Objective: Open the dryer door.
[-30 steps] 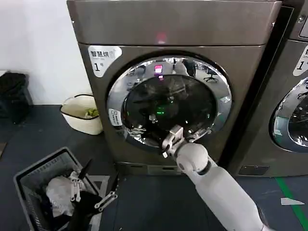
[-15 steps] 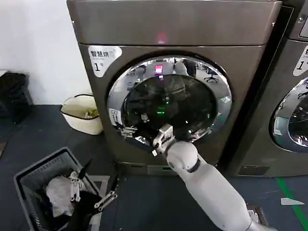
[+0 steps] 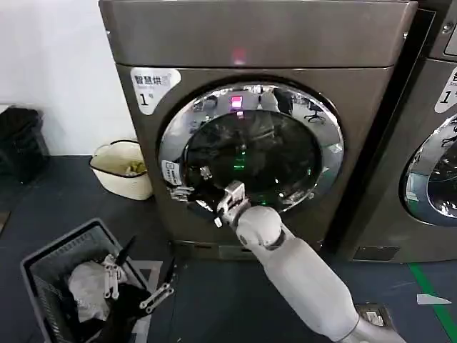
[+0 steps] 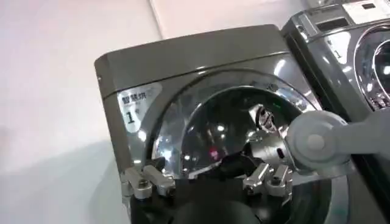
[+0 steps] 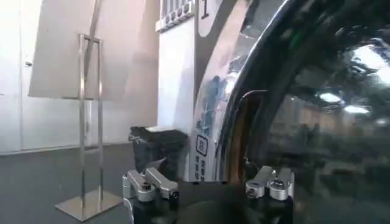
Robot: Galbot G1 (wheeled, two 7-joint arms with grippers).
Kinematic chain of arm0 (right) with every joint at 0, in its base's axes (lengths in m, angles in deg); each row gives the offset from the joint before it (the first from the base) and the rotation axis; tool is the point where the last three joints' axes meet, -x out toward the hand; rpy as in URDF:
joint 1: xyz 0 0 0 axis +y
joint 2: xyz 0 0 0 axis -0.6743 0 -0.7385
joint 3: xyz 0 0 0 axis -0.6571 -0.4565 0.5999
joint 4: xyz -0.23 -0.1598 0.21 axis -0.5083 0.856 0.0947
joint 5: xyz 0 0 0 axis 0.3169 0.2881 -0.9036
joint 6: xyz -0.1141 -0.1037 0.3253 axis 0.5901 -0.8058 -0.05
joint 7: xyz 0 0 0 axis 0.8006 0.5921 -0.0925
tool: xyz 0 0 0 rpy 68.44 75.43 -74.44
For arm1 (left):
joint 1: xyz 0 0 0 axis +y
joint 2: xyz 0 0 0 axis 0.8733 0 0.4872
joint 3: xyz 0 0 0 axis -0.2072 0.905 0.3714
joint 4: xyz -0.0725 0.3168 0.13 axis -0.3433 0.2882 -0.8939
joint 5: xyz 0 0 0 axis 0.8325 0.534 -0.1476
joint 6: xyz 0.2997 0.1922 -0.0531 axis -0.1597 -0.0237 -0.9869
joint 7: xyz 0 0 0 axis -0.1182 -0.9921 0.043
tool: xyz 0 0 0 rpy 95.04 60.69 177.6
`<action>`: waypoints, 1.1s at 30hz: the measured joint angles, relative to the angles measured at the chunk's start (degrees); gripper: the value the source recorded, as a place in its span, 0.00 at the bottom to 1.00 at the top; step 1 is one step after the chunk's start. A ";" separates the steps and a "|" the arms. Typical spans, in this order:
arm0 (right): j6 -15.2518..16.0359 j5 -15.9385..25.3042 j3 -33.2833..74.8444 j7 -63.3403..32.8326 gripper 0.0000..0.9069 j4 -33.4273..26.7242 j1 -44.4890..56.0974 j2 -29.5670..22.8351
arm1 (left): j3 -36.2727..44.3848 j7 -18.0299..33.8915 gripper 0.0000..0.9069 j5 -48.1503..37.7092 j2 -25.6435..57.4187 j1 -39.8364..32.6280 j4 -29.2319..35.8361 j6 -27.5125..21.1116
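Observation:
The bronze-grey dryer (image 3: 250, 36) fills the middle of the head view, and its "1" sticker sits at the upper left. The dryer door (image 3: 250, 153), a chrome ring round dark glass, lies flat against the front. My right gripper (image 3: 207, 199) is at the ring's lower left edge. It is open, with nothing between its fingers. The right wrist view shows my right gripper (image 5: 210, 185) close to the chrome ring (image 5: 244, 55), next to a brown recess in the rim. My left gripper (image 3: 136, 286) hangs open low at the left, over the basket.
A grey basket (image 3: 43, 271) of laundry stands on the floor at the lower left. Beside the dryer is a cream tub (image 3: 125, 168). A second machine (image 3: 435, 143) stands close on the right, and a black bag (image 3: 18, 139) lies far left.
My right arm has slid left along the door's lower rim, from bottom centre to lower left. The door stays flat against the dryer. The left arm has not moved.

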 joint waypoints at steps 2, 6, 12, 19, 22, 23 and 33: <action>0.07 0.02 -0.03 0.88 1.00 -0.08 -0.13 0.06 | -0.06 0.00 1.00 -0.02 -0.01 0.02 0.00 0.00; 0.26 -0.10 -0.16 2.97 1.00 0.14 -0.13 0.55 | -0.27 0.00 1.00 -0.12 -0.01 0.01 -0.01 0.01; 0.21 -0.75 -0.25 7.37 1.00 0.59 -0.25 1.80 | -0.37 -0.01 1.00 -0.18 -0.01 -0.04 -0.14 0.01; 0.15 -2.49 -0.25 10.42 1.00 1.35 -0.44 2.94 | -1.17 -0.07 1.00 -0.62 0.13 -0.14 -0.20 -0.07; 0.36 -3.78 -0.27 12.24 1.00 1.95 -0.48 3.77 | -1.71 -0.08 1.00 -0.94 0.20 -0.29 -0.20 -0.26; 0.42 -4.02 -0.27 12.89 1.00 2.12 -0.50 4.01 | -1.98 -0.11 1.00 -1.12 0.23 -0.42 -0.20 -0.35; 0.98 -6.40 -1.09 18.19 1.00 4.74 -0.47 8.07 | -5.55 -2.72 1.00 -5.99 1.78 -1.55 -0.66 -2.76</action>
